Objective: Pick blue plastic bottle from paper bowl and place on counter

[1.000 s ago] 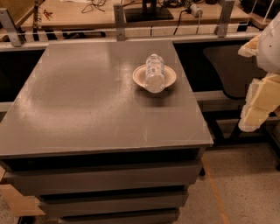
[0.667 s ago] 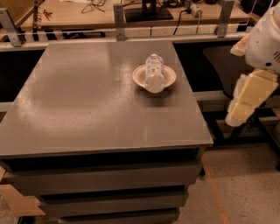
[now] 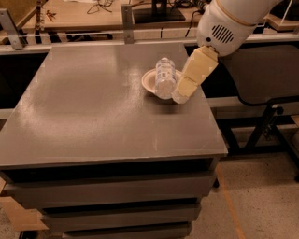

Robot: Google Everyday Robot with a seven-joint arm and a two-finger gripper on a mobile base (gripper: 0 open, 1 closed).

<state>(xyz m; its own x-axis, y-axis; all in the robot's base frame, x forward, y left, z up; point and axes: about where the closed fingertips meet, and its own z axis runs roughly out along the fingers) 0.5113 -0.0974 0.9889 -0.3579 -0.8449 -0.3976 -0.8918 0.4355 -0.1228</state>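
Presently, gripper (image 3: 180, 95): it is seen low over the right side of the paper bowl (image 3: 148, 80), slanting down and leftward from the white arm housing (image 3: 222, 27), with its tip just beside the near end of the blue plastic bottle (image 3: 164, 77).
Gripper state: whether it is open or closed cannot be told from this view, and nothing is seen to be held.
Contact: whether the tip touches the bottle or the bowl rim cannot be told.
Step in hand: the approach for the pick is judged to be under way, and the grasp is judged not yet made.
Next move: alignment across the bottle's narrow body is called for, then a firm closing and a lift clear of the rim, so that the light bowl is not dragged along.
Bottle position: it is laid on its side in the bowl, running from far to near, with its near end projecting past the rim.
Bottle look: a clear, ribbed body with a pale label is seen. Which end carries the cap cannot be made out.
Handling: being round and smooth, the bottle is judged likely to roll if nudged from the side.
Bowl: a shallow white dish is set toward the far right of the counter (image 3: 103, 116).
Counter: a matte grey top is offered all around the bowl for the placing.
Beyond: a wooden desk (image 3: 84, 11) with cables is seen behind.
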